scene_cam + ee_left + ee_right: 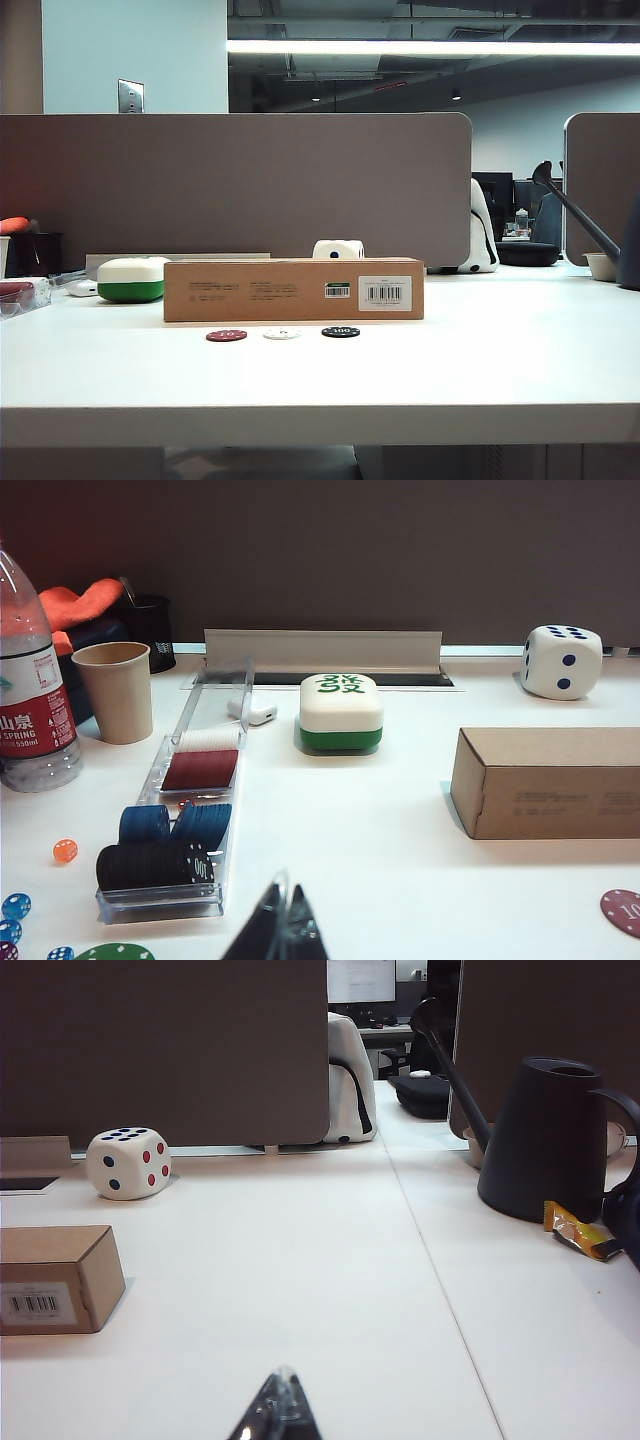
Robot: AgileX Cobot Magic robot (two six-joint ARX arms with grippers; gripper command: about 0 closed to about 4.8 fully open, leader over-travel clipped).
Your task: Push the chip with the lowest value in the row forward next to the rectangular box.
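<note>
Both grippers, left (280,930) and right (277,1410), look closed; bare table (480,370) surrounds the small flat round white chip (281,334), near the long brown cardboard barcode-labelled box (293,290).

White-and-green rounded case (341,712) sits on the table (480,370) at 9 o'clock of centre in ext. view, big white die (128,1162) further back at 12, near the grey partition (240,185). Black watering can (548,1138) stands well off at 3 o'clock, orange wrapper (578,1232) just beside it. Over at 9: clear chip tray (190,810) w/ red, blue, black stacks, paper cup (117,690), water bottle (30,695), small orange die (65,850).
</note>
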